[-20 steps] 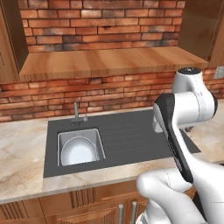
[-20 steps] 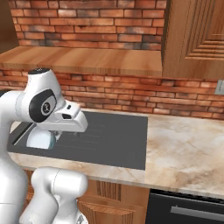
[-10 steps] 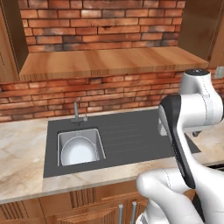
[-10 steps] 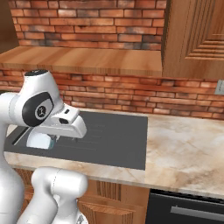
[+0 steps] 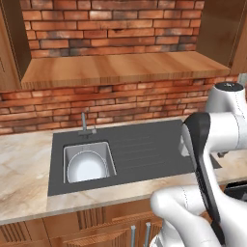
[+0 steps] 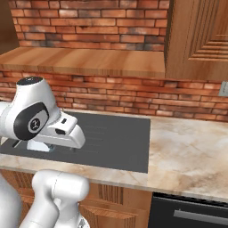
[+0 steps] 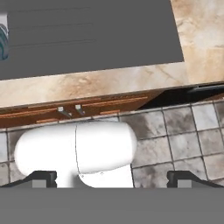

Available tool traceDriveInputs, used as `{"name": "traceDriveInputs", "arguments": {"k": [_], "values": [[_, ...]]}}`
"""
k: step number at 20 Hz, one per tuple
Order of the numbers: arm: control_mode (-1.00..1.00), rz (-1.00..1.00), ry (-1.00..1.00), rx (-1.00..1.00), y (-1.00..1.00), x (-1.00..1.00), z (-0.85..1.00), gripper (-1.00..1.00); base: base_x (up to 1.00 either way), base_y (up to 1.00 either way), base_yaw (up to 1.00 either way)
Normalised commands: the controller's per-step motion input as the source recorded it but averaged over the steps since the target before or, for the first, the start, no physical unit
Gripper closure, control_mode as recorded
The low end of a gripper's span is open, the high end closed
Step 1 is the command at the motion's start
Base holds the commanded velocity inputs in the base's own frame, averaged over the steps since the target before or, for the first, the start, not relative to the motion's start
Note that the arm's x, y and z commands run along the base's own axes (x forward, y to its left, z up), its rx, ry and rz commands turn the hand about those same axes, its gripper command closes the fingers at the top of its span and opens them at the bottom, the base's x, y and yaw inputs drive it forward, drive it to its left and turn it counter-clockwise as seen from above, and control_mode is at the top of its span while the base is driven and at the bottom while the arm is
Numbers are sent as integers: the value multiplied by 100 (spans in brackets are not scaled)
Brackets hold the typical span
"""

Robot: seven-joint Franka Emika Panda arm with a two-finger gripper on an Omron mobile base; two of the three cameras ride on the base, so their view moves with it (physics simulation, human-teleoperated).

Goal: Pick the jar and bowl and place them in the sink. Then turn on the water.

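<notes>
the arm (image 5: pixel 212 144) swung right. the gripper (image 7: pixel 111 178) is wide open, empty. the bowl (image 5: pixel 87 168) looks slippery; leave it in the sink.

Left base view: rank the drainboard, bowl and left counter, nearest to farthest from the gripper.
1. Drainboard, beside the gripper, right of the basin.
2. Bowl, inside the sink.
3. Left counter, beyond the sink's left edge.

My hand (image 7: pixel 112 177) hangs with fingertips (image 7: pixel 41 177) spread wide, over a tiled floor (image 7: pixel 183 144). Beyond lie wooden cabinet fronts (image 7: pixel 87 109), the marbled surface (image 7: pixel 105 81) and the dark sink surround (image 7: pixel 92 37).
</notes>
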Motion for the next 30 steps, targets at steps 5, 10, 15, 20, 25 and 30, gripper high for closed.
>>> {"name": "traceDriveInputs", "arguments": {"k": [5,10,15,20,25,30], "values": [[-100,0,0,0,0,-1,0,-100,0,0,0],[100,0,0,0,0,0,0,-100,-15,-4,0],[100,0,0,0,0,0,0,-100,-94,-48,-8],[100,0,0,0,0,0,0,-100,-99,-57,-27],[100,0,0,0,0,0,0,-100,-64,-31,-54],[100,0,0,0,0,0,0,-100,-24,-12,-69]]}}
